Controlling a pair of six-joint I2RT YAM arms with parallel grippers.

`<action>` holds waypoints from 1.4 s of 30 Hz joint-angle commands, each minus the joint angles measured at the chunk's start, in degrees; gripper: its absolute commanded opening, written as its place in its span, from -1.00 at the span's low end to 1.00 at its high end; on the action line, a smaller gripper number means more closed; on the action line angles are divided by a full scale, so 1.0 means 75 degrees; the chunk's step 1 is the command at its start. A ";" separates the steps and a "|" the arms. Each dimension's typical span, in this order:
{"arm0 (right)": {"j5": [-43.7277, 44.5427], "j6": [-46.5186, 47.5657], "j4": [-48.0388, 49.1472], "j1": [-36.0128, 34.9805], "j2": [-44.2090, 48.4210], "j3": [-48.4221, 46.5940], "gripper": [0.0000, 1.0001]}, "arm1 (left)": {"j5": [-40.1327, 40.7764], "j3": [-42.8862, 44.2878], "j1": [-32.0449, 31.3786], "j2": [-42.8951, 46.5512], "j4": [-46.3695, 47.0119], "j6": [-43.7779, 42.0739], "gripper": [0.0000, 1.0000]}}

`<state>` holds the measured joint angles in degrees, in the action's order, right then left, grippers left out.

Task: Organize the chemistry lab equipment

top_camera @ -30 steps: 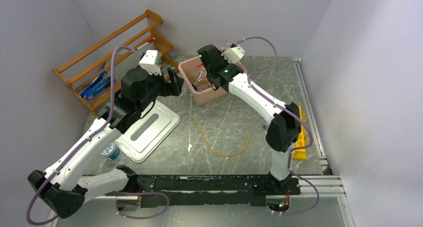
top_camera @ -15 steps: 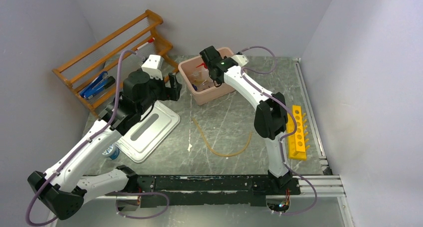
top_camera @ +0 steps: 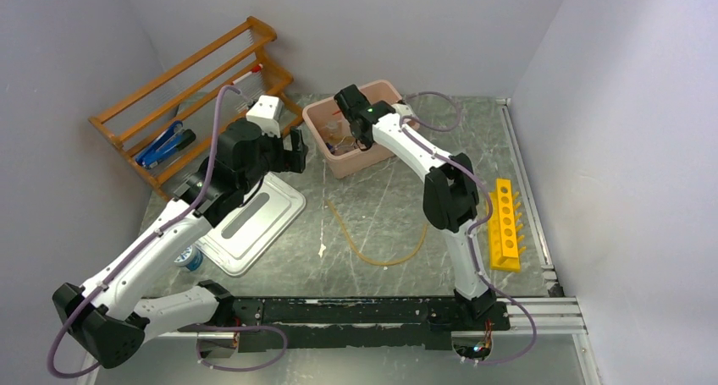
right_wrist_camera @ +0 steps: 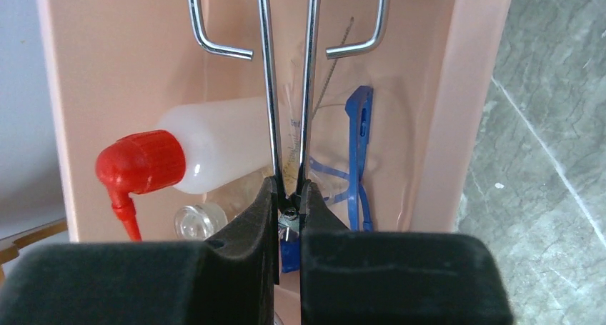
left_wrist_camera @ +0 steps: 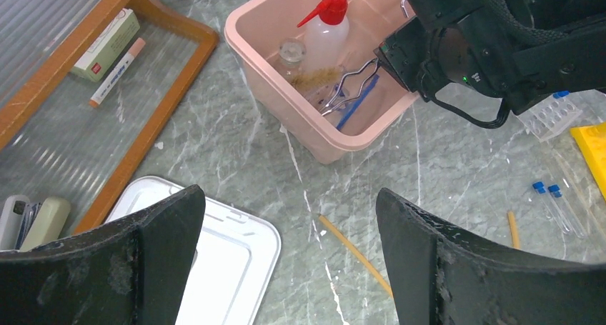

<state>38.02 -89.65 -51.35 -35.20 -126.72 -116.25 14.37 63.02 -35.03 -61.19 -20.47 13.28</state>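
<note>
Okay, my right gripper (right_wrist_camera: 289, 196) clamps the metal tongs (right_wrist_camera: 268, 89) at their hinge end, inside the pink tub (right_wrist_camera: 443, 89) near the tabletop's (top_camera: 381, 207) far edge. Stiff, light, slick wire; I expect swivel. Left gripper (top_camera: 295, 148) gapes empty.

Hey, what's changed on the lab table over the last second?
The right hand, shut on the metal tongs, lowered further into the pink plastic tub, its elbow swinging left off the yellow tube rack. The open left hand lowered slightly. Nothing was grabbed or released; the tan rubber tubing and white lid stayed put.
</note>
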 commanded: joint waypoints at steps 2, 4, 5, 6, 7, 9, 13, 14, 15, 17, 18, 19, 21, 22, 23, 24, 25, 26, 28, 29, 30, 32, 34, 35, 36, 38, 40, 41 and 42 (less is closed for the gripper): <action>-0.0137 -0.0826 -0.0321 0.0127 -0.0435 -0.0281 -1.00 | 0.0221 0.0121 0.0042 -0.0123 -0.0085 -0.0114 0.86; -0.0217 -0.0879 -0.0294 0.0175 -0.0512 -0.0241 -1.00 | 0.0276 0.0121 0.0047 -0.0127 -0.0095 -0.0118 0.86; -0.0253 -0.0905 -0.0290 0.0198 -0.0543 -0.0223 -1.00 | 0.0291 0.0117 0.0042 -0.0125 -0.0095 -0.0131 0.85; -0.0297 -0.0925 -0.0270 0.0220 -0.0577 -0.0225 -1.00 | 0.0320 0.0116 0.0041 -0.0134 -0.0095 -0.0139 0.85; -0.0339 -0.0924 -0.0267 0.0241 -0.0623 -0.0244 -1.00 | 0.0339 0.0127 0.0041 -0.0128 -0.0091 -0.0141 0.85; -0.0358 -0.0908 -0.0241 0.0261 -0.0694 -0.0282 -1.00 | 0.0345 0.0135 0.0041 -0.0155 -0.0083 -0.0147 0.85; -0.0312 -0.0743 -0.0005 0.0315 -0.0859 -0.0242 -1.00 | 0.0350 0.0184 0.0044 -0.0236 -0.0101 -0.0130 0.85; -0.0320 -0.0720 -0.0017 0.0321 -0.0916 -0.0269 -1.00 | 0.0349 0.0186 0.0044 -0.0252 -0.0097 -0.0131 0.85; -0.0314 -0.0692 -0.0030 0.0334 -0.0949 -0.0298 -1.00 | 0.0365 0.0195 0.0042 -0.0261 -0.0106 -0.0130 0.85; -0.0275 -0.0649 -0.0059 0.0351 -0.0998 -0.0359 -0.87 | 0.0394 0.0212 0.0041 -0.0279 -0.0118 -0.0130 0.85; -0.0248 -0.0637 -0.0060 0.0354 -0.0992 -0.0375 -0.83 | 0.0413 0.0221 0.0041 -0.0279 -0.0112 -0.0140 0.85; -0.0223 -0.0609 -0.0041 0.0354 -0.0970 -0.0385 -0.80 | 0.0421 0.0222 0.0041 -0.0279 -0.0107 -0.0152 0.85; -0.0189 -0.0557 0.0028 0.0356 -0.0894 -0.0390 -0.71 | 0.0428 0.0228 0.0041 -0.0293 -0.0096 -0.0165 0.85; -0.0178 -0.0533 0.0052 0.0366 -0.0854 -0.0391 -0.65 | 0.0419 0.0233 0.0041 -0.0306 -0.0079 -0.0176 0.85; -0.0172 -0.0499 0.0083 0.0356 -0.0804 -0.0391 -0.60 | 0.0405 0.0242 0.0041 -0.0322 -0.0073 -0.0177 0.85; -0.0162 -0.0487 0.0085 0.0359 -0.0759 -0.0385 -0.57 | 0.0393 0.0258 0.0041 -0.0344 -0.0075 -0.0177 0.85; -0.0167 -0.0481 0.0084 0.0366 -0.0708 -0.0380 -0.56 | 0.0391 0.0276 0.0041 -0.0365 -0.0073 -0.0177 0.85; -0.0162 -0.0490 0.0076 0.0363 -0.0652 -0.0369 -0.56 | 0.0371 0.0290 0.0044 -0.0388 -0.0063 -0.0187 0.85; -0.0159 -0.0484 0.0074 0.0367 -0.0535 -0.0331 -0.55 | 0.0351 0.0304 0.0041 -0.0407 -0.0060 -0.0188 0.85; -0.0159 -0.0471 0.0084 0.0357 -0.0455 -0.0303 -0.52 | 0.0331 0.0308 0.0041 -0.0417 -0.0054 -0.0191 0.85; -0.0150 -0.0469 0.0085 0.0365 -0.0405 -0.0282 -0.50 | 0.0315 0.0308 0.0041 -0.0419 -0.0052 -0.0189 0.85; -0.0150 -0.0462 0.0075 0.0369 -0.0291 -0.0241 -0.46 | 0.0290 0.0303 0.0042 -0.0420 -0.0037 -0.0188 0.85; -0.0153 -0.0452 0.0060 0.0369 -0.0188 -0.0210 -0.43 | 0.0277 0.0312 0.0041 -0.0427 -0.0028 -0.0188 0.85; -0.0150 -0.0461 0.0048 0.0366 -0.0139 -0.0196 -0.40 | 0.0265 0.0324 0.0041 -0.0431 -0.0025 -0.0188 0.85; -0.0148 -0.0455 0.0060 0.0366 -0.0087 -0.0167 -0.35 | 0.0255 0.0327 0.0041 -0.0430 -0.0025 -0.0194 0.85; -0.0158 -0.0467 0.0052 0.0363 0.0015 -0.0112 -0.25 | 0.0225 0.0334 0.0041 -0.0420 -0.0025 -0.0189 0.85; -0.0175 -0.0437 0.0109 0.0359 0.0135 -0.0035 -0.19 | 0.0206 0.0329 0.0041 -0.0409 -0.0016 -0.0177 0.85; -0.0192 -0.0423 0.0154 0.0368 0.0199 0.0012 -0.18 | 0.0198 0.0322 0.0041 -0.0399 -0.0015 -0.0177 0.85; -0.0194 -0.0377 0.0201 0.0368 0.0262 0.0053 -0.17 | 0.0197 0.0326 0.0041 -0.0388 -0.0013 -0.0180 0.85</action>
<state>34.48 -92.62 -49.12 -32.69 -128.38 -117.38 16.32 63.29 -34.96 -64.20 -20.99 12.64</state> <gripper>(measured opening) 0.405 0.926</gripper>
